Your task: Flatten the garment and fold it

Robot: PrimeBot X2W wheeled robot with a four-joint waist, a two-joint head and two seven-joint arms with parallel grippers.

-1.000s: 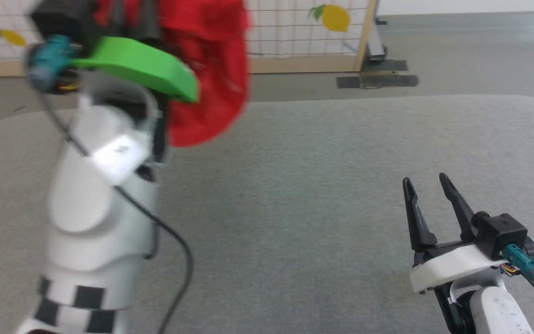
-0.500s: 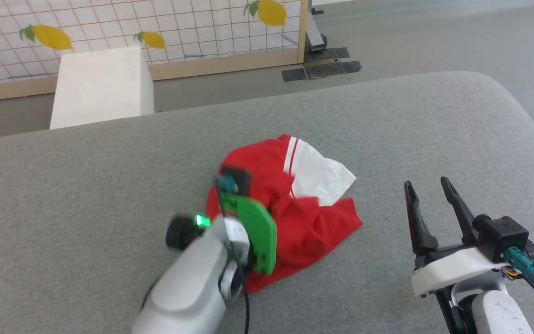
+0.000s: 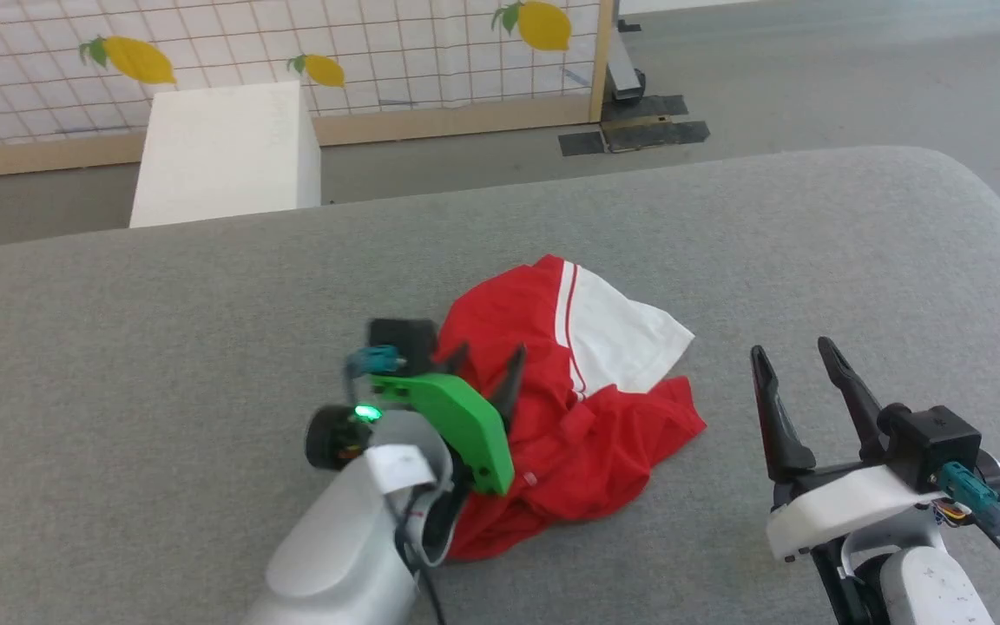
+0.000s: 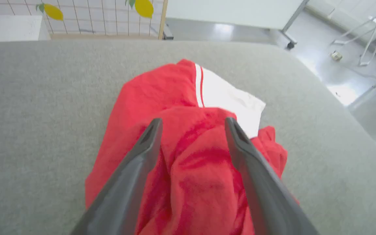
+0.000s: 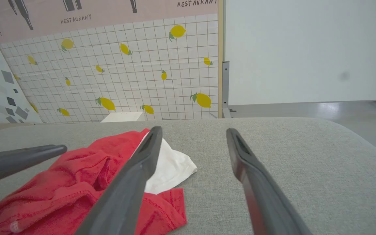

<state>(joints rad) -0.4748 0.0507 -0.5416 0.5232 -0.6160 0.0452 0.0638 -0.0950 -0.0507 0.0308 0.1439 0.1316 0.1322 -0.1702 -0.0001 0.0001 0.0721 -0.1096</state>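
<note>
The garment (image 3: 587,417) lies crumpled in a red heap on the grey padded table (image 3: 161,312), with one white sleeve (image 3: 621,334) spread toward the far right. My left gripper (image 3: 487,360), on its green mount, hovers over the heap's left part; its fingers stand open and wide apart. In the left wrist view the left gripper (image 4: 193,120) straddles a raised fold of the garment (image 4: 162,91) without pinching it. My right gripper (image 3: 791,351) stands open to the right of the cloth, clear of it. In the right wrist view the right gripper (image 5: 193,130) has the garment (image 5: 77,176) at its left.
A white box (image 3: 226,152) stands on the floor beyond the table's far edge. Behind it runs a tiled screen with lemons (image 3: 430,43) in a wooden frame. The table's rounded right corner (image 3: 977,191) drops off to the floor. One left finger (image 5: 21,158) crosses the right wrist view.
A second ago my left gripper held the red cloth high, shut on it. It came down to the table and opened, leaving the garment in a heap. The head camera tilted meanwhile.
</note>
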